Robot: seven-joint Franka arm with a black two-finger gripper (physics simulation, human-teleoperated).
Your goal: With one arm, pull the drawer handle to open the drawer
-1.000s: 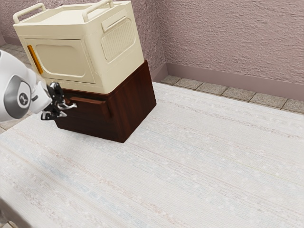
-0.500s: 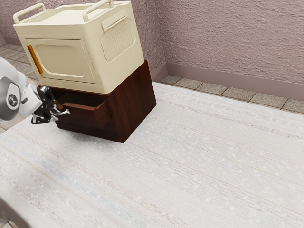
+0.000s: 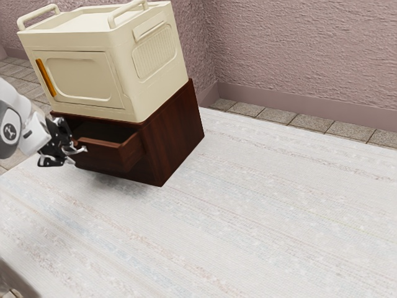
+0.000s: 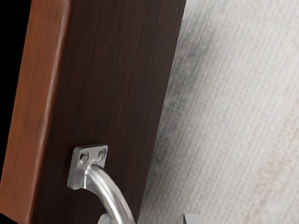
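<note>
Brown wood drawer (image 3: pixel 99 160) is partly out of its cabinet (image 3: pixel 173 141) under the cream box (image 3: pixel 80 76), with loads of pale bench (image 3: pixel 260 217) stretching toward the exterior view's right and one edge cutting across its lower left. Pincer (image 3: pixel 67 151) is spread open, one fingertip right by the silver handle (image 4: pixel 110 190) and the other well apart, so I'm not clamped on it. Dark badge (image 3: pixel 10 131) on the arm (image 3: pixel 20 102) has a light mark, too small to read.

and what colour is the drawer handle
Silvery, like bare metal; the wrist view shows the handle best.
</note>
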